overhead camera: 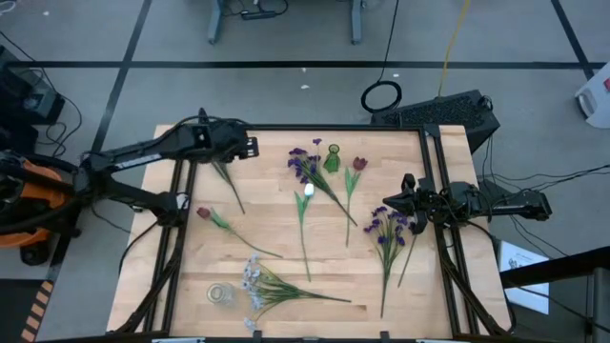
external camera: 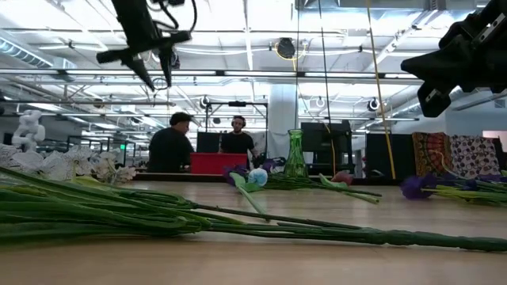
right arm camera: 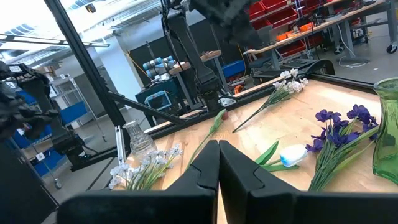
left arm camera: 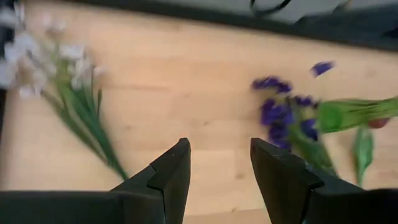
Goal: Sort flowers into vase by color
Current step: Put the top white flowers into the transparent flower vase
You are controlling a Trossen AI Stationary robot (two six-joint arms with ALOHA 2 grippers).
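The flowers lie spread over the wooden counter [overhead camera: 276,238]: a purple spray [overhead camera: 307,165] just beside the green vase [overhead camera: 332,158] near the far edge, a dark red bud [overhead camera: 359,164] next to it, a white-headed stem [overhead camera: 307,191] in the middle, a second purple bunch [overhead camera: 389,227] toward the right edge, a red bud [overhead camera: 202,212] toward the left edge, and a pale blossom spray [overhead camera: 253,278] near the front edge beside a clear glass vase [overhead camera: 220,293]. They look very light, with thin stems that should bend easily and soft heads that a squeeze could crush, so I judge the middle of a stem to be the best place to take hold. The left pincer [overhead camera: 250,147] hangs released above the far left corner, over one more stem [overhead camera: 227,177]. The right pincer [overhead camera: 391,202] is clenched and empty, just beside the right purple bunch. The middle of the counter has free room, but the stems near the green vase lie close together, and both vases could tip over.
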